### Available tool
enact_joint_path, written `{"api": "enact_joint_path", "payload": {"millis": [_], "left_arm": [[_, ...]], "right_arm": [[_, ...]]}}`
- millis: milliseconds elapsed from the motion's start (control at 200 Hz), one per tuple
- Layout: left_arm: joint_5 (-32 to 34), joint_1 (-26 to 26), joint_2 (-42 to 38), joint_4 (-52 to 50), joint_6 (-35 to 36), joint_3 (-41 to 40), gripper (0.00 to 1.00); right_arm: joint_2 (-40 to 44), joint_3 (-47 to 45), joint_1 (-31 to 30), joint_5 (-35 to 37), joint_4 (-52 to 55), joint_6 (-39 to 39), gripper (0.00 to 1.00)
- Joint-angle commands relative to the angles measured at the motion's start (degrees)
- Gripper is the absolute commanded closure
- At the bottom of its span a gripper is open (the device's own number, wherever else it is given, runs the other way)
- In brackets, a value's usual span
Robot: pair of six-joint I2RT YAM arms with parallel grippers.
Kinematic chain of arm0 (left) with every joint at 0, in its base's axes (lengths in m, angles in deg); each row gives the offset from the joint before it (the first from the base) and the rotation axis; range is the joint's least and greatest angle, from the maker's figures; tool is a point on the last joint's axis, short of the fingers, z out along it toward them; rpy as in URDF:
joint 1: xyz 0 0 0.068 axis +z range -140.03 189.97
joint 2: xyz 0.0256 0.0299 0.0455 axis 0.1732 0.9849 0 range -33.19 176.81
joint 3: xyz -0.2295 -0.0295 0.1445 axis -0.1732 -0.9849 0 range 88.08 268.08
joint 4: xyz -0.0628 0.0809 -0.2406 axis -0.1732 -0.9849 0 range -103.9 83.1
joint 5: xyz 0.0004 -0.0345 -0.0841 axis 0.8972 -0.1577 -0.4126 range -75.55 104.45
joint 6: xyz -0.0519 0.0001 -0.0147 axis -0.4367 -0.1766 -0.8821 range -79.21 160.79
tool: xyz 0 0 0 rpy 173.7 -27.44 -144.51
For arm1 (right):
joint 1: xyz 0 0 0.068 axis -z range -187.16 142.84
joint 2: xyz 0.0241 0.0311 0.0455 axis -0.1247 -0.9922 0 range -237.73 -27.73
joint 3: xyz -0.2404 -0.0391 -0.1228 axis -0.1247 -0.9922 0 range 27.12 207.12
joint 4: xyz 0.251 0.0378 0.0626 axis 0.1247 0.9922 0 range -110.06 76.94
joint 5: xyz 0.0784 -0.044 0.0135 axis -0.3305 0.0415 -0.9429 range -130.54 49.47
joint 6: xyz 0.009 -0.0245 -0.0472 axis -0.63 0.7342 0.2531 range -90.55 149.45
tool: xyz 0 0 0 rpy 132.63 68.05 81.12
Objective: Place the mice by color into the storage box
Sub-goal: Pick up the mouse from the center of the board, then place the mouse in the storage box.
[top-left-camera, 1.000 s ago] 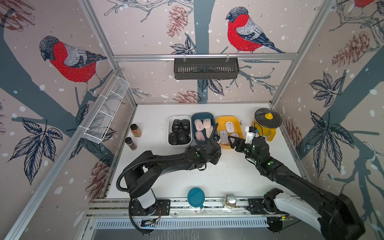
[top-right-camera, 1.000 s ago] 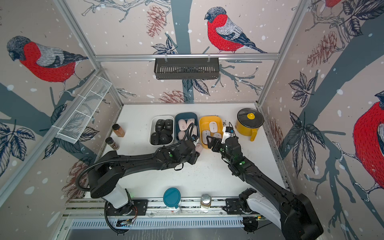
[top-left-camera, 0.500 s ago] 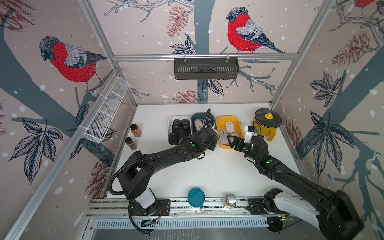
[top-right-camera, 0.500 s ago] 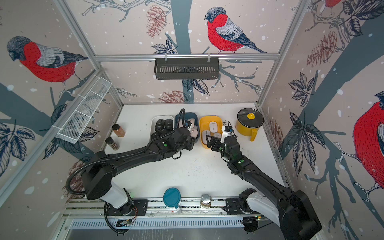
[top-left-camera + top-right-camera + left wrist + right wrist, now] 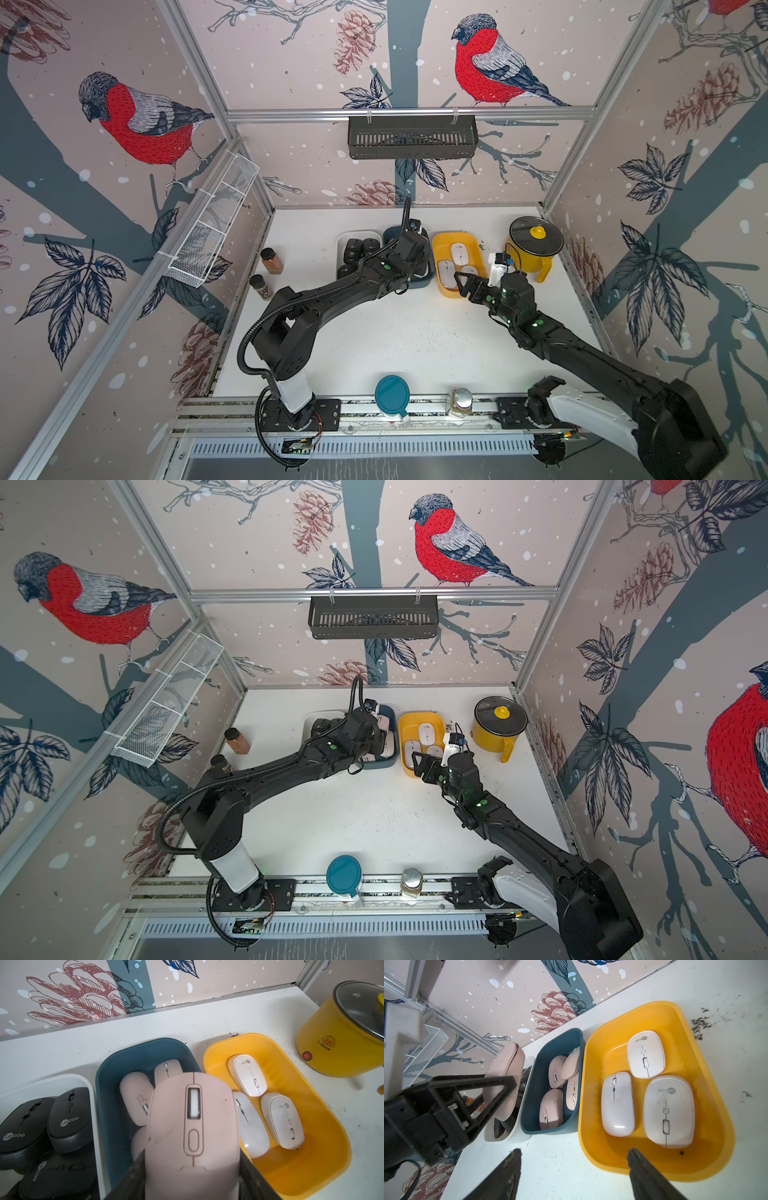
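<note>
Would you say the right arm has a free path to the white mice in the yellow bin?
Probably yes: the right pincer hangs open at the yellow bin's near rim, and nothing covers the white mice.

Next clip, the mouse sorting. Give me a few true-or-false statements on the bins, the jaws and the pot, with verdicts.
1. The left jaws clamp a pink mouse. True.
2. The yellow bin holds black mice. False: it holds three white mice.
3. The right jaws stand open with nothing between them. True.
4. The pot has no lid. False: a lid sits on it.
5. Black mice lie in the white bin. True.
</note>
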Motion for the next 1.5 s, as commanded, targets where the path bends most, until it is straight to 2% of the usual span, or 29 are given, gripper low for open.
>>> {"api": "enact_joint_path", "payload": {"millis": [0,320,916,1296,1496], "left_arm": [[-0.9,1.6,2.4,1.7,-0.5,1.6,0.41],[-2.4,3.4,9.1,3.8,-0.9,2.7,0.41],[-2.6,3.6,15.3,3.3,-1.5,3.6,0.39],[-2.4,3.6,14.3,2.7,-2.3,3.8,0.25],[-1.2,3.6,11.0,1.3,-2.2,5.2,0.22]], "right_arm": [[0.1,-0.3,0.0,0.4,-0.9,-0.2,0.19],[-0.7,-0.5,0.2,0.6,-0.8,-0.3,0.19],[-2.0,-0.7,0.5,1.0,-0.9,-1.2,0.19],[-1.6,-0.5,0.5,0.8,-0.4,-0.9,0.17],[1.3,0.4,0.5,2.7,2.8,0.0,0.16]]}}
